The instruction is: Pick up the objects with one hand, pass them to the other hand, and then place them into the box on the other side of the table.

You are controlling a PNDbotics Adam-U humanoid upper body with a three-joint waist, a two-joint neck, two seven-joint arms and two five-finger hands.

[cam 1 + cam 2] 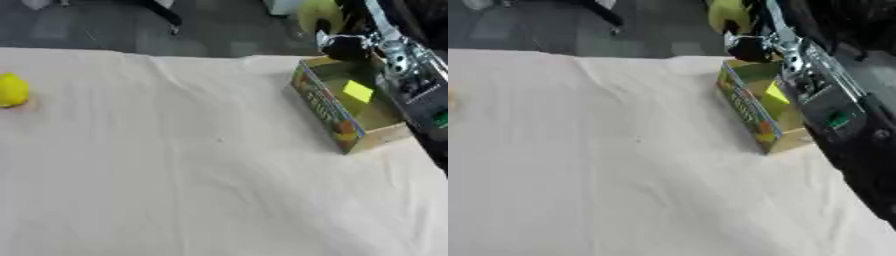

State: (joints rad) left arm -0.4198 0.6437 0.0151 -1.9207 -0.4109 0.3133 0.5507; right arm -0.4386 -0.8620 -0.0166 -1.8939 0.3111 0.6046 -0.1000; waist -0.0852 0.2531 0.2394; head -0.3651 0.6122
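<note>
Right robot hand (343, 44) hovered at far right, above the back end of the box (745, 107), arm coming in from the upper right corner. Dark fingers curled round a pale yellow object (317, 14), held up over the far rim of the box, not yet inside. Object shape blurred; only yellowish colour and a rounded outline readable. Silver-and-black forearm (820, 95) ran diagonally along the right wall of the box, covering part of that wall in the right eye view.

Box open-topped, cardboard, with colourful fruit print on the long side facing the table centre. Sat on the right part of the table (192, 165), turned askew. Inside, a bright yellow-green block lay on the floor of the box, near the middle.

Well apart, at the far left edge of the left eye view, a yellow round fruit-like object (11, 90) rested on the table, cut off by the frame. Table covered in a cream cloth with light creases. Dark floor (105, 25) beyond the far edge.

Left robot hand not visible in either view.
</note>
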